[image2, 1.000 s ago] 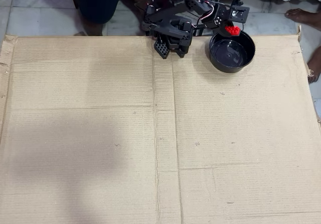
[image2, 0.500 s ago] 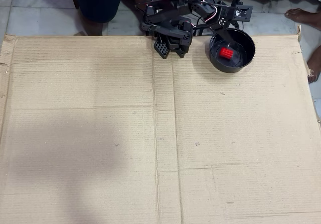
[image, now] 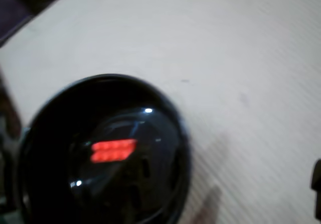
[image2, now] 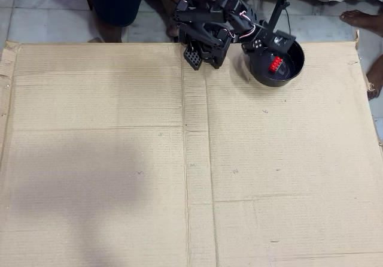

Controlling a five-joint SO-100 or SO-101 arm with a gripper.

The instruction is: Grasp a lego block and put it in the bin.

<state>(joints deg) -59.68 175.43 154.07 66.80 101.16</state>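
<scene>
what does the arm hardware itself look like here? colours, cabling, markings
In the overhead view the arm is all black: blocky, angular plastic links and servo housings. Thin red and white wires loop between the joints near the wrist. No markings or labels are legible. The gripper's fingers cannot be made out in either view.

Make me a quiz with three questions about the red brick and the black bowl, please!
1. Where is the lego block?
A. inside the bin
B. on the cardboard
C. between the gripper's fingers

2. What colour is the bin?
A. white
B. black
C. blue

3. What surface does the bin stand on?
A. a glass plate
B. a green cloth
C. a cardboard sheet

Answers:
1. A, both views show the red block lying on the bowl's floor.
2. B, its glossy walls are black in both views.
3. C, the overhead view shows brown corrugated cardboard around the bowl.
</scene>
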